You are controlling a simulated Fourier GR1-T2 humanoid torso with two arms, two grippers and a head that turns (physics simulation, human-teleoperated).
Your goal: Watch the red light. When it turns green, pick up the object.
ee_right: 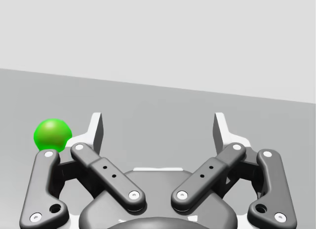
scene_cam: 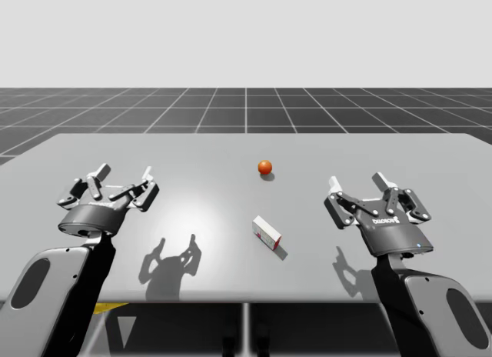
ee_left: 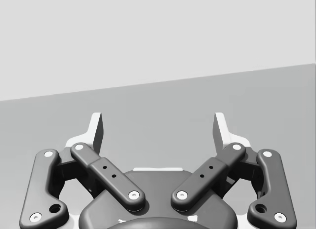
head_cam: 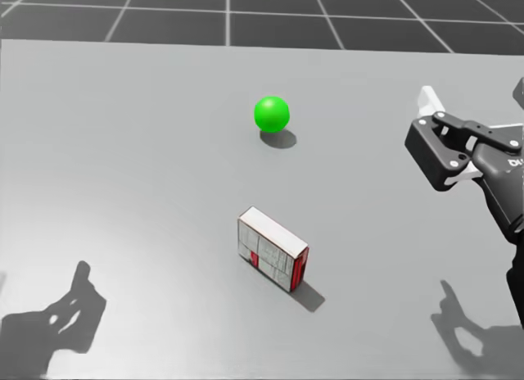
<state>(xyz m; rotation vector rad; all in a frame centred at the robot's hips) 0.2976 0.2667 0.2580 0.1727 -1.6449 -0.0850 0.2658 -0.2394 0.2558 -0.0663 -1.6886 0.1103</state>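
Note:
The light is a small ball on the table: orange-red [scene_cam: 264, 168] in the high view, but green [head_cam: 271, 114] in the head view and green [ee_right: 52, 134] in the right wrist view, where it sits beside one finger. A small white box with red markings [scene_cam: 267, 233] [head_cam: 273, 249] lies mid-table, nearer to me than the ball. My left gripper [scene_cam: 123, 175] [ee_left: 158, 128] hovers open at the table's left, nothing between its fingers. My right gripper [scene_cam: 357, 181] [head_cam: 473, 101] [ee_right: 158, 128] hovers open to the right of the box, also holding nothing.
The grey table [scene_cam: 192, 157] stretches wide around both arms, and its front edge runs just below the grippers' shadows. Behind it lies a dark gridded floor [scene_cam: 246, 107].

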